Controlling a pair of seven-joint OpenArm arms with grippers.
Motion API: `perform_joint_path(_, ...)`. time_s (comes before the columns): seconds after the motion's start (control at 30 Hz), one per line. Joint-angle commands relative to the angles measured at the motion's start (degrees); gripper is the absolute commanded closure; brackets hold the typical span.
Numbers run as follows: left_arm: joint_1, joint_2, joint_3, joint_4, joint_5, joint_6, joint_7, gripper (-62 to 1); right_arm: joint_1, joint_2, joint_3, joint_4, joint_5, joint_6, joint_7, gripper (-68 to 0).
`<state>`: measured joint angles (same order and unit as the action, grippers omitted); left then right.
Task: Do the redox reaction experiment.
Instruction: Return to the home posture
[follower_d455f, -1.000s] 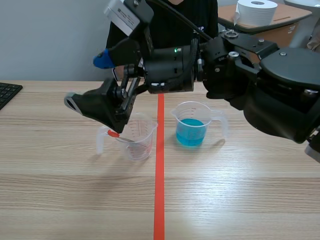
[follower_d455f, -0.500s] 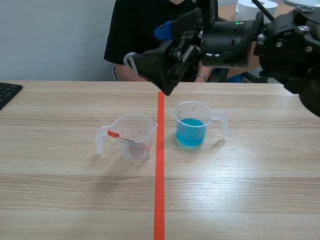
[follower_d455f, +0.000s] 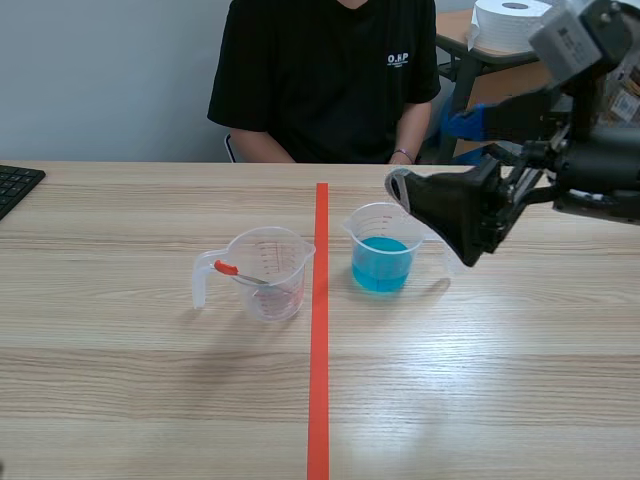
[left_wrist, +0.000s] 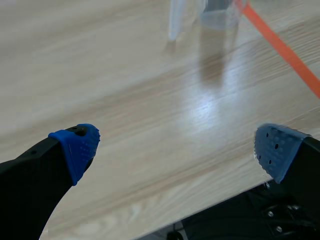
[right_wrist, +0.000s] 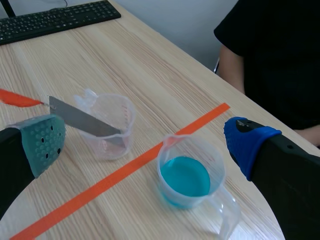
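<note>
Right arm has swung from over the clear cup (follower_d455f: 268, 275) back to the right of frame. Right gripper (follower_d455f: 430, 158) now hangs open, gripping nothing, just right of and above the blue cup (follower_d455f: 382, 250).

Blade (follower_d455f: 228, 268) w/ red handle rests inside the clear cup, left of centre, handle over the rim. Blue cup stands right of the tape (follower_d455f: 318, 380), near centre, about a third full, apart from the clear cup.

Left gripper (left_wrist: 175, 149) is open too, over bare table (left_wrist: 150, 115), w/ the clear cup ahead of it.

Progress, prob.: blade is placed, so the metal step looks done. Blue soln not yet poured. Left to do, I'd guess: grip the blue cup's handle and tip it into the clear cup.
</note>
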<state>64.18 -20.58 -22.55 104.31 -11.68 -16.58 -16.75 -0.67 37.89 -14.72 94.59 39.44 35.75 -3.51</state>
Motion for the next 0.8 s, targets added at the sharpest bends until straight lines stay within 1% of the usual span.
perform_joint_path(0.0,-2.05,0.74,0.24,1.60,0.96,-0.15,0.94,-62.3,-2.32,1.22,1.49,2.25,-0.13,-0.50,0.90,-67.9)
perform_joint_path(0.07,-3.96,1.05,0.24,2.95,2.47,-1.09,2.45,-62.3,-6.62,1.86,3.96,4.63,-0.72,-0.72,0.90,-67.9)
perform_joint_path(0.2,-8.31,1.01,0.24,5.05,2.51,-2.80,6.25,-62.3,-15.28,1.97,8.90,8.90,-1.68,-1.05,0.90,-67.9)
perform_joint_path(0.27,-10.67,0.61,0.24,5.73,2.49,-3.82,7.85,-62.3,-19.52,1.97,10.71,11.21,-1.79,-1.92,0.92,-67.9)
perform_joint_path(0.3,-11.80,0.22,0.24,5.99,2.23,-4.35,8.52,-62.3,-21.44,1.97,11.52,12.31,-1.81,-1.95,1.01,-67.9)
perform_joint_path(0.37,-13.92,-0.96,0.24,6.49,0.94,-5.49,9.44,-62.3,-25.31,1.97,13.07,14.62,-1.99,-2.14,1.31,-67.9)
perform_joint_path(0.4,-14.95,-1.92,0.24,6.84,-0.15,-5.75,10.25,-62.3,-27.45,1.97,13.88,16.00,-2.01,-2.93,1.31,-67.9)
perform_joint_path(0.53,-17.59,-6.56,1.05,8.20,-4.07,-5.66,12.33,-62.3,-34.53,1.95,16.92,20.92,-4.44,-5.38,1.36,-67.9)
perform_joint_path(0.6,-18.21,-9.27,1.95,8.26,-6.12,-5.44,12.35,-62.3,-37.00,1.95,18.38,22.86,-4.72,-6.01,1.33,-67.9)
perform_joint_path(0.63,-18.53,-10.58,2.51,8.26,-7.10,-5.18,12.61,-62.3,-37.51,1.95,19.02,23.37,-4.72,-6.01,1.31,-67.9)
perform_joint_path(0.7,-19.10,-12.98,3.98,8.26,-9.44,-3.65,13.31,-62.3,-37.59,1.92,19.80,23.56,-4.72,-6.27,1.27,-67.9)
perform_joint_path(0.73,-19.50,-13.99,4.79,8.26,-10.27,-2.75,13.68,-62.3,-37.57,1.92,20.13,23.56,-4.74,-6.56,1.25,-67.9)
perform_joint_path(0.77,-19.76,-14.75,5.55,8.26,-10.45,-1.75,13.68,-62.3,-37.57,1.92,20.48,23.56,-4.74,-6.67,1.16,-67.9)
